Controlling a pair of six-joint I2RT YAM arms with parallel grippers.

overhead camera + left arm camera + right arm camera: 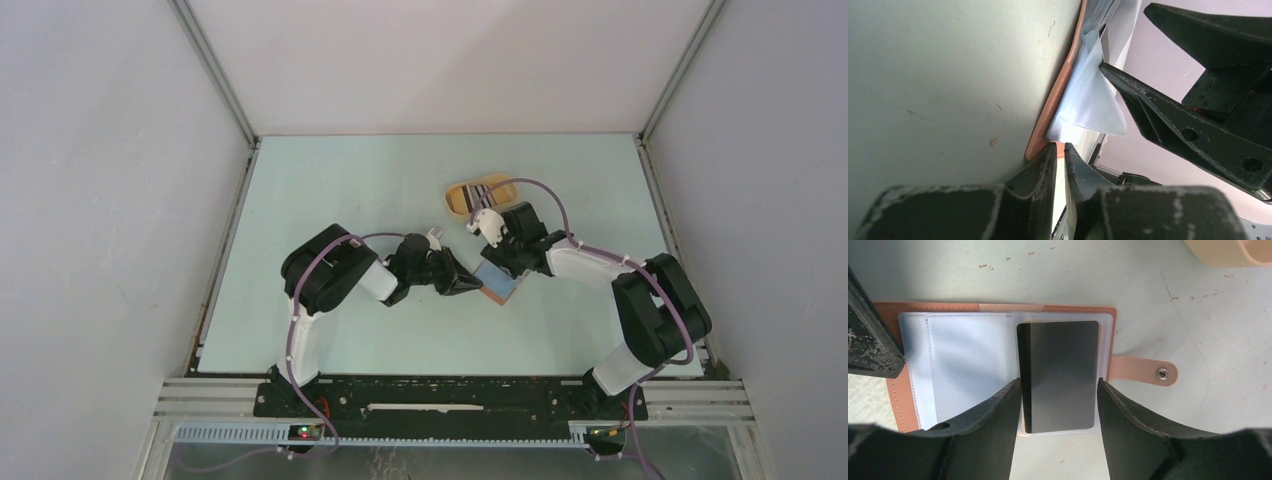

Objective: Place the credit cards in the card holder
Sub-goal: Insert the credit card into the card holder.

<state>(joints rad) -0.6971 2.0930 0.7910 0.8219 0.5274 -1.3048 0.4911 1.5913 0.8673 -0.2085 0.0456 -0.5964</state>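
The reddish-brown card holder [968,360] lies open on the table, its clear pockets up and its snap tab [1140,371] out to the right. A dark credit card [1060,355] lies flat on its right-hand pocket. My right gripper [1058,382] is open just above, one finger on each side of that card. My left gripper [1060,146] is shut on the holder's left edge [1050,115]. In the top view the holder [497,283] sits between the left gripper [468,284] and the right gripper [508,268]. Striped cards [482,192] lie in the yellow tray.
The yellow oval tray [450,197] stands just behind the right gripper, and its corner shows in the right wrist view [1223,252]. White walls close in the table on three sides. The right arm's finger [1173,120] reaches close over a lifted clear sleeve [1088,100].
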